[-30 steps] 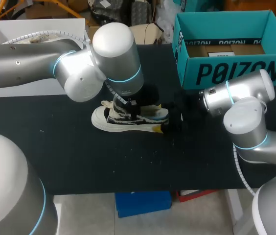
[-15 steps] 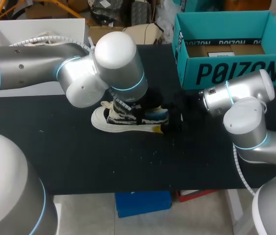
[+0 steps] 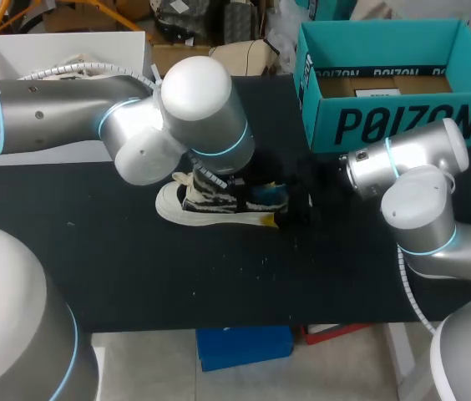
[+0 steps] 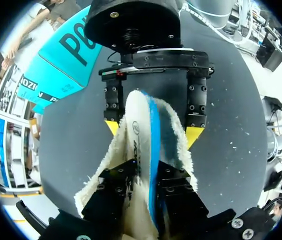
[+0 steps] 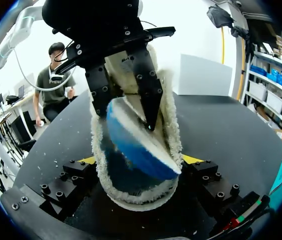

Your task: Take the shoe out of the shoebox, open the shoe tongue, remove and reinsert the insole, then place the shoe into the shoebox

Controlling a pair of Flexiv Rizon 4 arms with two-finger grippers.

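A white box (image 3: 60,50) stands at the far left corner of the black tabletop (image 3: 135,267). In front of it the left arm (image 3: 68,117) comes in from the left and bends down over the middle, its wrist straight above the shoe (image 3: 219,205).

The shoe rests on the tabletop near the centre, toe to the left and heel to the right, with a white sole and a black-and-white patterned side. The wrist hides most of its opening in the head view.

The left pincer (image 4: 143,192) is closing on the insole (image 5: 141,145). In its own wrist view the two black fingers (image 4: 178,187) stand on both sides of the insole. The insole is white on one face and blue along its edge and underside. It stands tilted and partly out of the shoe's fleecy mouth, with its rounded end raised above the rim.

At the heel end, just right of the shoe, the right pincer (image 5: 138,162) is grasping the shoe. Its yellow fingertips (image 4: 193,136) sit against the fleecy rim on either side, with the heel between them.

Further right, the teal shoebox (image 3: 386,125) stands open at the far right of the tabletop, well apart from the shoe, with brown card showing inside. The right arm (image 3: 419,200) comes in from the right edge in front of the shoebox.
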